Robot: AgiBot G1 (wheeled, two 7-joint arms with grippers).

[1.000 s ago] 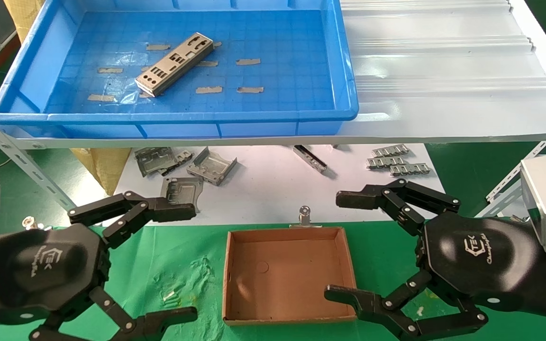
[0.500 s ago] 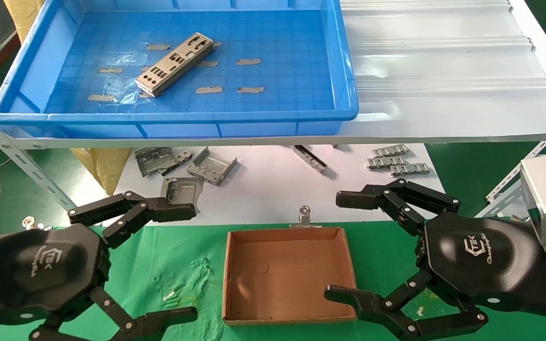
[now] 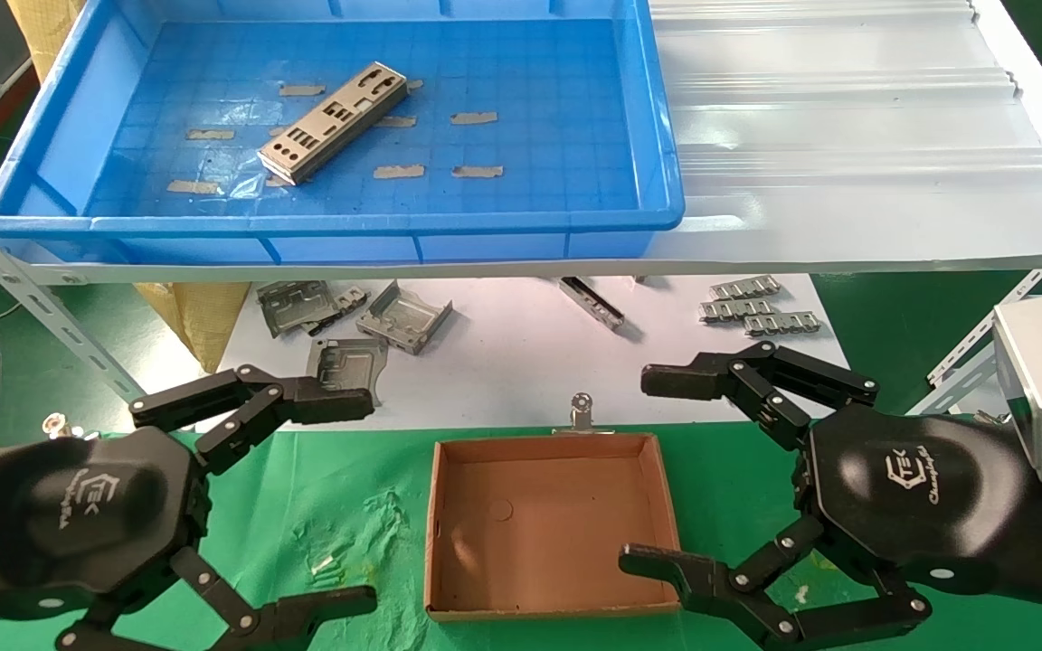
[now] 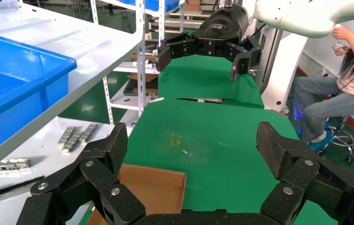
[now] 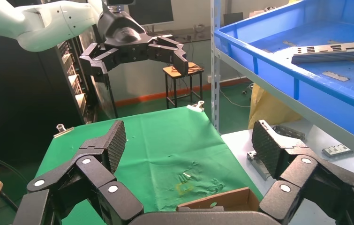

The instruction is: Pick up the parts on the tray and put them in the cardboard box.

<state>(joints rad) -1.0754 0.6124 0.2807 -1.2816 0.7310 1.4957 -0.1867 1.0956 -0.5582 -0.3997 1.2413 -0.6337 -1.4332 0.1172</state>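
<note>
We see no change from earlier frames: both arms unmoved. Left end effector [image 3: 304, 502] spread wide, empty, over green counter [image 3: 349, 506] beside cardboard box [image 3: 546, 524]. Right end effector [image 3: 657, 470] also wide, empty, at box's other side, lower finger overlapping box corner. One part [image 3: 333, 122] lies flat in tray [image 3: 322, 237], on shelf up and ahead of left end effector. Arm bodies cut off by frame. Box front wall partly hidden.
</note>
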